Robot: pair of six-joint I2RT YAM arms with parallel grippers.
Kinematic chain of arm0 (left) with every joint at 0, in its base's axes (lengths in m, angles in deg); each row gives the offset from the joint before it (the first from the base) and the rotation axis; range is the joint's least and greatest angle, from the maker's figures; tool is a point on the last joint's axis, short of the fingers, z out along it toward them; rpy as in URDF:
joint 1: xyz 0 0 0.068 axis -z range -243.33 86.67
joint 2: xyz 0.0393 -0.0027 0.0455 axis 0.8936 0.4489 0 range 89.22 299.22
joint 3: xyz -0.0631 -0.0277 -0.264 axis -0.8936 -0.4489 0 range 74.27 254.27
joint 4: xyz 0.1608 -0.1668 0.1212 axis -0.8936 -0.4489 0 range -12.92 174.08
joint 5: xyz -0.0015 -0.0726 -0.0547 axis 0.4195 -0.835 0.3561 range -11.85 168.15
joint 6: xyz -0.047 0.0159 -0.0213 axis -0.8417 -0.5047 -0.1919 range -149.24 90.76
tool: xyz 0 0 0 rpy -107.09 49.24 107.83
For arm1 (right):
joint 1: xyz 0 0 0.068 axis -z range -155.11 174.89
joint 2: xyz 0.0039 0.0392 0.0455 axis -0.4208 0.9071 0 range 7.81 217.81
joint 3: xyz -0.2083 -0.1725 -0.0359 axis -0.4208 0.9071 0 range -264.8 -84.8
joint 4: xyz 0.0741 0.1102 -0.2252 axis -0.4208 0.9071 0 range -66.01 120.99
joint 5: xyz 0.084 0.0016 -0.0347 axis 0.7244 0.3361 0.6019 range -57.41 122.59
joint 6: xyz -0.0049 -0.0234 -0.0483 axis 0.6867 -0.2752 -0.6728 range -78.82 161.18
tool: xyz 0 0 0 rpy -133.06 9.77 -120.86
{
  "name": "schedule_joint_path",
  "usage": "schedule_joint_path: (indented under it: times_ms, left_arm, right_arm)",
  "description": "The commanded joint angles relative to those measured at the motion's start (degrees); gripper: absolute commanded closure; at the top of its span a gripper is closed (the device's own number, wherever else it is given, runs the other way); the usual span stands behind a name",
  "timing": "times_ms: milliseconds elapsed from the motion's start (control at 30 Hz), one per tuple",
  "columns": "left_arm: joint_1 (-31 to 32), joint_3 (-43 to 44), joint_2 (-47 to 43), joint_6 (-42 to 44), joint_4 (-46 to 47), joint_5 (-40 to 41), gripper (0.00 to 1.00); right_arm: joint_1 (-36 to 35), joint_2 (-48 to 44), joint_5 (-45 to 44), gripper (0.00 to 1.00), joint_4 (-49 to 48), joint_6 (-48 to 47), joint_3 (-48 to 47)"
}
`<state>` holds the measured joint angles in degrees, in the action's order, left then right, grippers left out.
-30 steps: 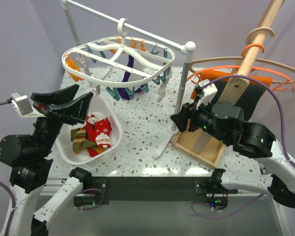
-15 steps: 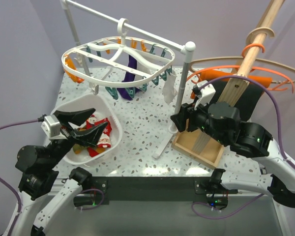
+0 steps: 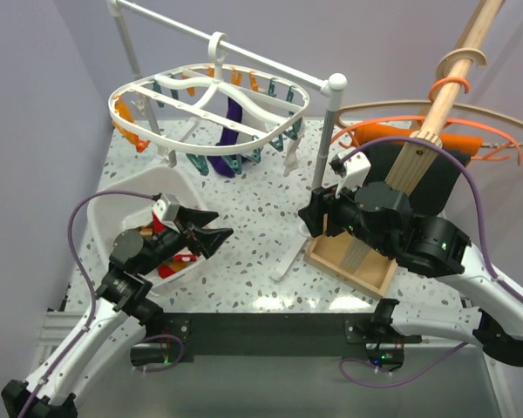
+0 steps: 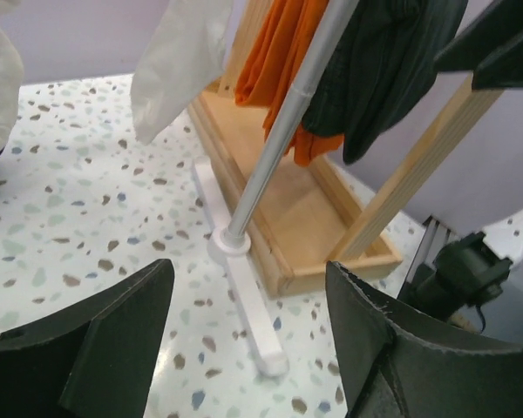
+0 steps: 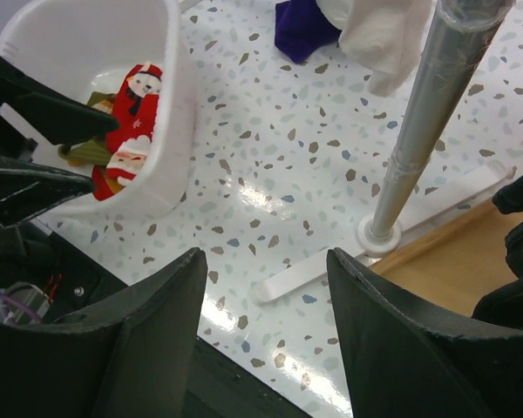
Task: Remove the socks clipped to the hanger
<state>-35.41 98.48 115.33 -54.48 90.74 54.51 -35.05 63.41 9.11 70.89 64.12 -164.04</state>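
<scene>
The white oval hanger hangs by its hook from a white rail. A dark purple sock and a white sock hang from its clips. They also show in the right wrist view, purple and white. Red Christmas socks and a brown-olive striped one lie in a white basin. My left gripper is open and empty, well above the basin's right edge, pointing right. My right gripper is open and empty beside the rail's pole.
The rail's metal pole stands on a white foot. A wooden tray base carries a slanted wooden pole with thin orange and wooden hangers and black and orange cloths. The table's near edge is right below.
My left arm has come down from the basin's left side and swung right, now well above the basin's right edge. The white sock swayed. My right gripper shifted slightly left.
</scene>
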Motion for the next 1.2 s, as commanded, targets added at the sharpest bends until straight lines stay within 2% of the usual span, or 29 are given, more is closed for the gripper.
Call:
schedule_joint_path:
  times_ms: [0,67,133,233,300,433,467,567,733,867,1167]
  left_arm:
    - [1.16,-7.58,5.43,-10.97,30.21,3.24,0.21]
    - [3.97,-8.91,11.84,-9.93,38.92,5.51,0.16]
    - [8.69,-5.25,19.13,-7.21,39.31,8.77,0.15]
    - [15.03,-1.81,27.58,-1.06,40.27,18.77,0.14]
    - [16.46,-2.06,32.66,1.06,46.49,25.72,0.13]
    - [18.65,-1.44,41.90,2.99,58.44,31.88,0.13]
    - [19.18,-1.18,44.18,5.26,64.74,33.55,0.13]
    - [21.38,1.71,53.32,10.00,72.60,36.02,0.13]
    - [24.46,11.10,67.39,18.45,75.60,44.35,0.10]
    - [24.72,17.70,77.05,21.89,74.91,50.96,0.09]
    - [24.64,25.97,85.94,22.07,74.99,53.08,0.11]
  right_arm:
    - [0.18,-0.93,-1.12,0.38,-0.05,1.14,0.32]
    - [0.09,-0.84,-0.60,0.38,-0.05,1.41,0.14]
    - [0.18,-0.75,-0.60,0.38,0.30,1.49,-0.12]
    - [0.18,-1.10,-0.77,0.38,0.65,1.76,-0.30]
    - [0.18,-1.54,-0.77,0.38,0.74,2.02,-0.30]
    - [0.18,-1.89,-0.86,0.38,0.48,2.55,-0.39]
    - [0.09,-1.80,-0.77,0.38,0.48,2.55,-0.47]
    - [0.18,-0.93,-0.60,0.38,1.18,2.64,-1.53]
    - [0.18,-0.92,-1.04,0.38,1.80,2.99,-1.79]
    - [0.09,-0.49,-1.04,0.37,3.11,3.34,-2.84]
    - [0.18,-0.84,-1.21,0.37,5.13,3.78,-3.64]
